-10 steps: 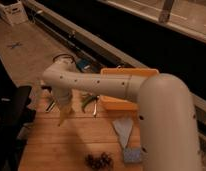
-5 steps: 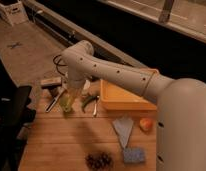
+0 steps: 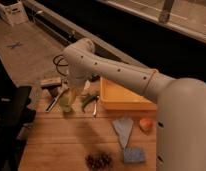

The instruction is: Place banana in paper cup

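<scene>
My gripper (image 3: 71, 90) hangs from the wrist at the table's far left and points down. It holds the banana (image 3: 70, 96), a slim pale yellow piece hanging upright. Right under it stands a small pale greenish cup (image 3: 65, 106); the banana's lower end is at its rim. A whitish round thing (image 3: 86, 87) just right of the wrist looks like the paper cup, mostly hidden by the arm. A curved green vegetable (image 3: 88, 101) lies to the right of the gripper.
A yellow tray (image 3: 123, 96) stands right of the gripper. A grey cloth (image 3: 123, 129), an orange fruit (image 3: 145, 123), dark grapes (image 3: 98, 160) and a blue sponge (image 3: 132, 155) lie on the wooden table (image 3: 61, 140). Utensils (image 3: 55, 101) and a brown block (image 3: 50, 82) are at the far left.
The arm has moved only a little, staying over the table's far left. The gripper has carried the banana a little up and across near the cups beside the green vegetable.
</scene>
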Available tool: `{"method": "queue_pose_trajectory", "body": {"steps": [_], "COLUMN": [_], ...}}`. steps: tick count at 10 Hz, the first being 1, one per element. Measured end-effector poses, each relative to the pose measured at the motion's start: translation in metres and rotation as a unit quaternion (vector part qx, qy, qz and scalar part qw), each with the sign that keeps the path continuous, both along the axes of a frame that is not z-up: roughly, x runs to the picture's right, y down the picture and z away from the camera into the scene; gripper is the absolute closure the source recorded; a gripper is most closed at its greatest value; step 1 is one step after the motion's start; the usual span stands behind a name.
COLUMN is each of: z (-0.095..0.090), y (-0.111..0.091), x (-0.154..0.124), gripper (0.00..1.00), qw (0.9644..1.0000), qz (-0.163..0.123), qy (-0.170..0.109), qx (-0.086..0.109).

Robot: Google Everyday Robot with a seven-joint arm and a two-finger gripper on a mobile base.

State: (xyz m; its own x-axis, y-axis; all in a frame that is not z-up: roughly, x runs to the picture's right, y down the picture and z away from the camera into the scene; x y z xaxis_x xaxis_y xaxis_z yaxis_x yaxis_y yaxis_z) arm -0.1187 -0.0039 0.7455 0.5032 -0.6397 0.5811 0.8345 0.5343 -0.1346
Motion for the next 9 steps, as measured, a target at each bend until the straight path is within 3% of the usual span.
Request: {"method": "queue_pose_trajectory", "body": {"steps": [2, 5, 9], "z": [0.012, 0.042, 0.086], "y": [-0.03, -0.068, -0.088], "x": [0.012, 0.05, 0.067], "gripper": [1.0, 1.0, 1.0], "qw": [0.9999, 0.9981, 0.9959], "qz": [0.008, 0.035, 0.063], "qy": [0.011, 0.05, 0.065], "qx": [0.005, 0.004, 0.003]}}
